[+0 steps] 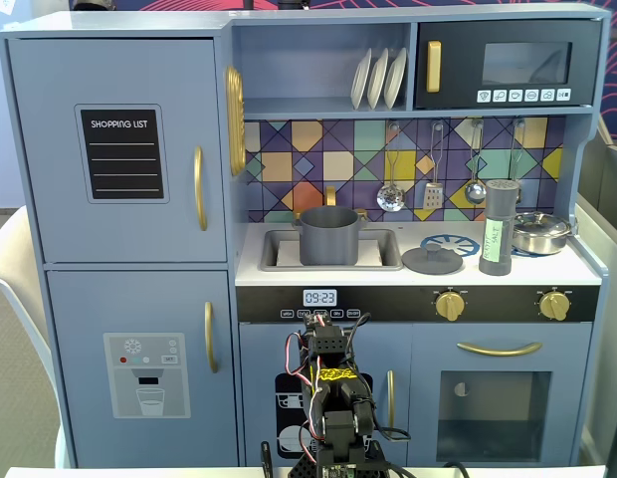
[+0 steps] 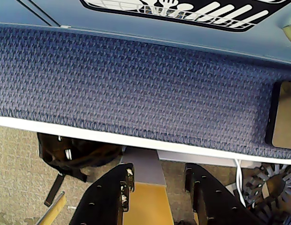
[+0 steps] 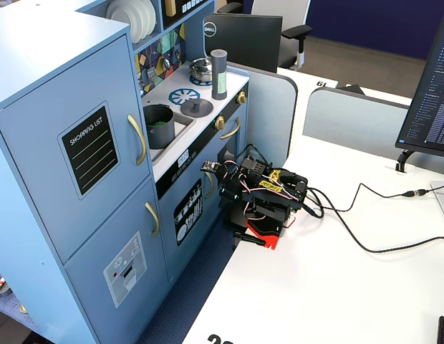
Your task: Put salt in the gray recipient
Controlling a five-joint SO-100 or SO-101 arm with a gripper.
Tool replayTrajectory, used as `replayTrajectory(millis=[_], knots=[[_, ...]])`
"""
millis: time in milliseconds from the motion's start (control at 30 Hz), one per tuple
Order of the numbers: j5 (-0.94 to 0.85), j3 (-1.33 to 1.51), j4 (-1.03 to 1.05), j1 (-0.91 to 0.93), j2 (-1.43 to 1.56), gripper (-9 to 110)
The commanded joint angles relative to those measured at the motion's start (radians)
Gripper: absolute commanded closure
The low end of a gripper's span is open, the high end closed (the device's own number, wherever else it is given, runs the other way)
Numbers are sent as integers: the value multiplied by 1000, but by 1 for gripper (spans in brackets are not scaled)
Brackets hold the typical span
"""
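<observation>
The salt, a tall dark-gray shaker with a pale green label, stands on the toy kitchen counter at the right, next to the stove ring; it also shows in the other fixed view. The gray recipient, a matte dark-gray pot, sits in the sink; it shows in the other fixed view too. My arm is folded low on the white table in front of the kitchen, far below the counter. In the wrist view my gripper is open and empty, pointing down past the table edge.
A flat gray lid lies on the counter between sink and salt. A shiny steel pot stands behind the salt at the right. Utensils hang on the backsplash. A blue woven carpet crosses the upper half of the wrist view. Cables cross the table.
</observation>
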Motion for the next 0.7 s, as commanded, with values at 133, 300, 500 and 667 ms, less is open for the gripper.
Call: replayTrajectory(millis=[133,300,500,667], knots=[[-17,-5,6,64,-3,101],[-17,-5,6,64,-3,101],[-52,-31,-12,123,-5,101],[23,-305,-67,270,-137,101]])
